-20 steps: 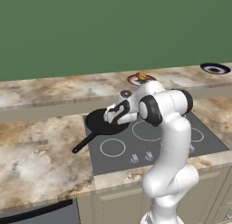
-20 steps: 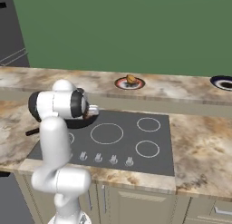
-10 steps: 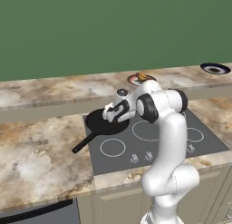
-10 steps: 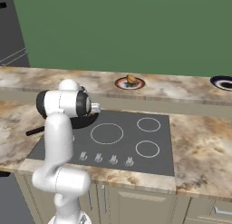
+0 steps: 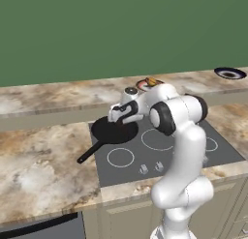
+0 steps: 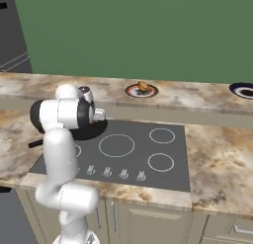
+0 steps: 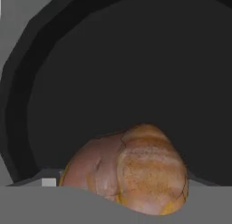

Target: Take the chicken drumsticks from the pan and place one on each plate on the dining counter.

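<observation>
My tool [image 5: 116, 116] is closed on a drumstick [image 7: 131, 173] over the pan [image 5: 114, 130]. Another drumstick [image 6: 143, 86] sits on the pink plate [image 6: 134, 92].

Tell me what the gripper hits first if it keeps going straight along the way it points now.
Most likely the pan's black floor, which lies beyond the chicken drumstick right at the near edge of the hand view. The gripper already holds the drumstick.

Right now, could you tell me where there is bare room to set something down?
The navy-rimmed plate on the dining counter is bare; the reddish-rimmed plate already carries a drumstick. The cooktop right of the pan is free. The pan itself is crowded by the arm.
</observation>
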Robot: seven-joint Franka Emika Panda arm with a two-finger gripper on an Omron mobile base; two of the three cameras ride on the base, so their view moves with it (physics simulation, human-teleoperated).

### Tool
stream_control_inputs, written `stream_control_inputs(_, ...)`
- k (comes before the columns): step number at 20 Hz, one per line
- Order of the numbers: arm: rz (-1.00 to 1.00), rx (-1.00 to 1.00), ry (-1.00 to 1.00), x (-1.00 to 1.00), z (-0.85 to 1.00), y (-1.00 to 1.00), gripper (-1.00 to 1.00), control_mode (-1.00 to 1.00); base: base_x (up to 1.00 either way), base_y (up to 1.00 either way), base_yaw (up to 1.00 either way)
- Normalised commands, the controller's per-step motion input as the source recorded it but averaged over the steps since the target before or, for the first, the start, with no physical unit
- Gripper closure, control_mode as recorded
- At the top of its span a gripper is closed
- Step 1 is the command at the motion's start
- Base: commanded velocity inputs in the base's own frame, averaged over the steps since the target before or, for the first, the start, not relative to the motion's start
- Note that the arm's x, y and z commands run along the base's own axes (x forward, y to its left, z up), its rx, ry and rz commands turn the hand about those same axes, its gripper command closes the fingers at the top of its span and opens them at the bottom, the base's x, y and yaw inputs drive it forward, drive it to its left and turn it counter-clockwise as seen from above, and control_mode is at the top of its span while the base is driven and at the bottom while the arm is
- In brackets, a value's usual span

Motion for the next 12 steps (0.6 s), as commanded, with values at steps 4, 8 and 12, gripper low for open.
stream_control_inputs(4,0.00,0.17,-0.33,-1.00,1.00,-0.21,1.00,-1.00,0.00,0.00,0.00)
stream_control_inputs(8,0.00,0.06,-0.25,-1.00,1.00,-0.49,1.00,-1.00,0.00,0.00,0.00)
stream_control_inputs(12,0.00,0.00,-0.17,-1.00,1.00,-0.39,1.00,-1.00,0.00,0.00,0.00)
